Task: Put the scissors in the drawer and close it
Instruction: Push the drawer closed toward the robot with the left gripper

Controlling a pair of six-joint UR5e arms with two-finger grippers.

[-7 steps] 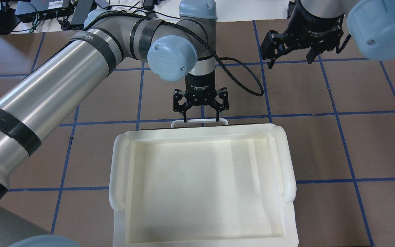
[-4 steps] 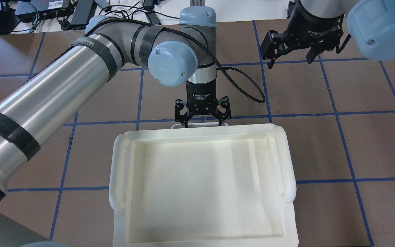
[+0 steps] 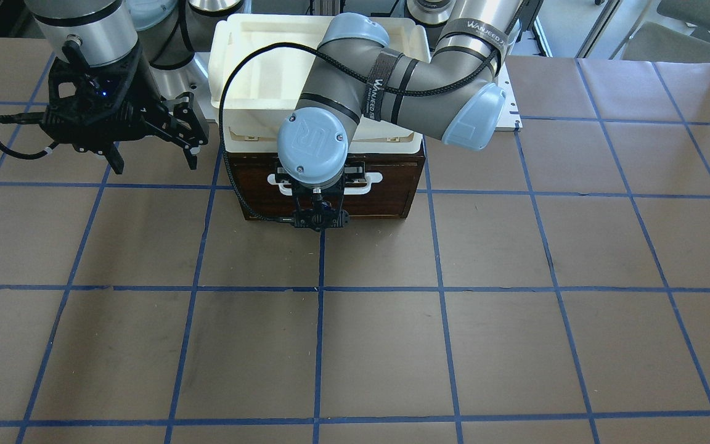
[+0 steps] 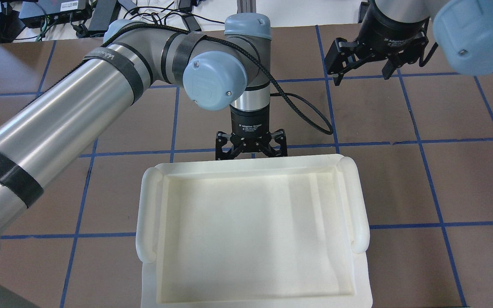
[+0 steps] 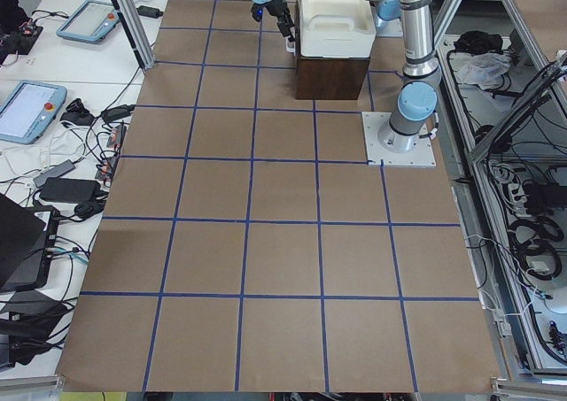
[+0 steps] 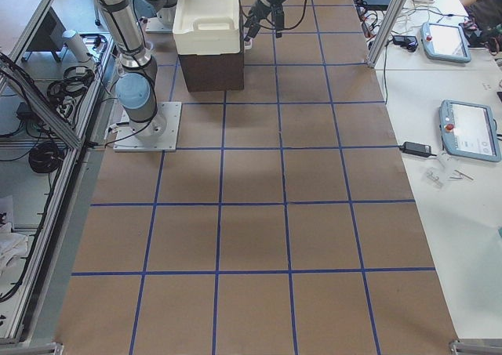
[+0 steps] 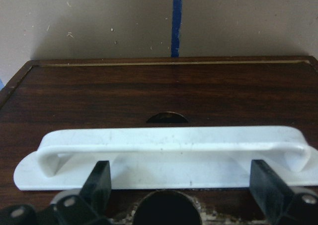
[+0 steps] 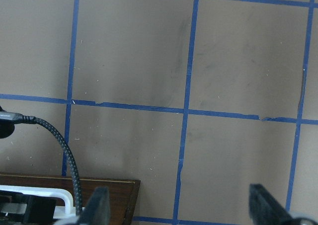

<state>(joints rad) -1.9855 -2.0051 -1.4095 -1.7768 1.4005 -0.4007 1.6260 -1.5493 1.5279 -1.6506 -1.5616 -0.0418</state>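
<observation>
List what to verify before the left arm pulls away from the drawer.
1. drawer front flush with the cabinet, no gap showing: ok.
2. scissors inside: they show in no view: cannot tell.
3. left gripper free of the white handle, fingers open, not clamped: ok.
4. right gripper open, empty, off to the cabinet's side: ok.
5. white tray sitting level on the cabinet: ok.
</observation>
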